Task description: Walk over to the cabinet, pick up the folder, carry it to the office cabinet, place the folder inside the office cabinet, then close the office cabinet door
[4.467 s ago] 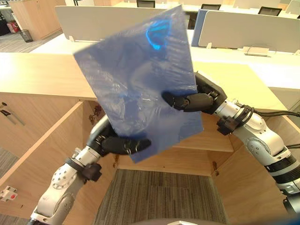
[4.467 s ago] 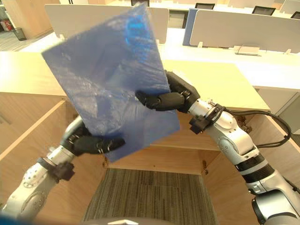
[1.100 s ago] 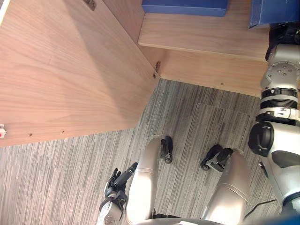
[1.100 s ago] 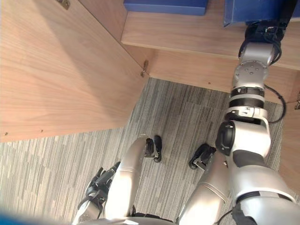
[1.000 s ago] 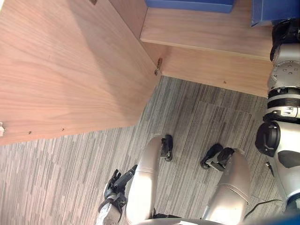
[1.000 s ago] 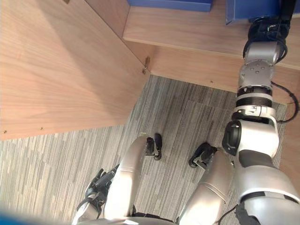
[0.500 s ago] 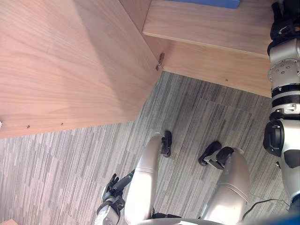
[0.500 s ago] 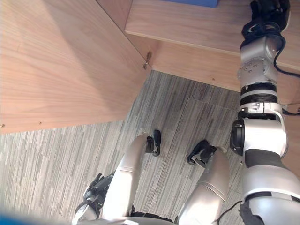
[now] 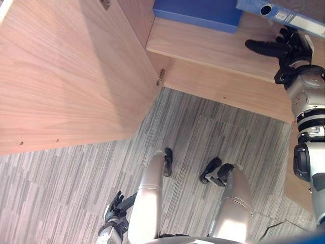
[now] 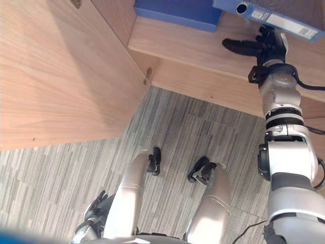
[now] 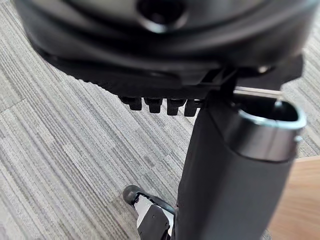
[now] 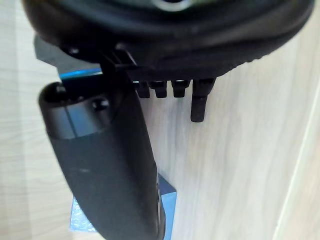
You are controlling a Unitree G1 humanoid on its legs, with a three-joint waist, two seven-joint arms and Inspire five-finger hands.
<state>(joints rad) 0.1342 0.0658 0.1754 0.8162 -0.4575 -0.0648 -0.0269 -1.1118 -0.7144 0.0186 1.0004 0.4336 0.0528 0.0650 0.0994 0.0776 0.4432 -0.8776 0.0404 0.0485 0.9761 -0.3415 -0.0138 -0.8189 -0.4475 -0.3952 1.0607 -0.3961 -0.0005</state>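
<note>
Folder (image 9: 198, 12), dark blue, lies flat on the office cabinet's shelf (image 9: 213, 48) at 12 o'clock, with a paler blue binder (image 9: 284, 15) beside it at 1 o'clock. The right hand (image 9: 282, 47) is over the shelf at 2 o'clock, just beside the binder, its fingers straight, spread and holding nothing. The cabinet door (image 9: 71, 76) stands swung open from 9 to 11 o'clock. The left hand (image 9: 115, 217) hangs at 7 o'clock above the carpet (image 9: 61, 188), its fingers loose and empty.
</note>
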